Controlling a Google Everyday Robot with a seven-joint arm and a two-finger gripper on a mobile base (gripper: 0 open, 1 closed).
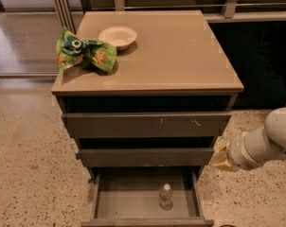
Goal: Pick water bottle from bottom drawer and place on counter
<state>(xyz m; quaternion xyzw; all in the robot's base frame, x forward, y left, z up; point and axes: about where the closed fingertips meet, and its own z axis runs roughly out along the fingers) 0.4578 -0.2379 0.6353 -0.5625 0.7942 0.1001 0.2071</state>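
Jaws, state I cannot tell, hang up-right of water bottle (165, 196) in bottom drawer (129, 203).

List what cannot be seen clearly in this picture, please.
Hand, right of the cabinet, camera view: mostly hidden behind its own white arm.
Bottom drawer: front cut off by the lower edge.
Water bottle, in that drawer: too small to tell its contents.
Top drawer: inside in shadow under the counter.

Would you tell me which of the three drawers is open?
The bottom drawer: only its tray shows, holding the water bottle. The pincer is right of the middle drawer.
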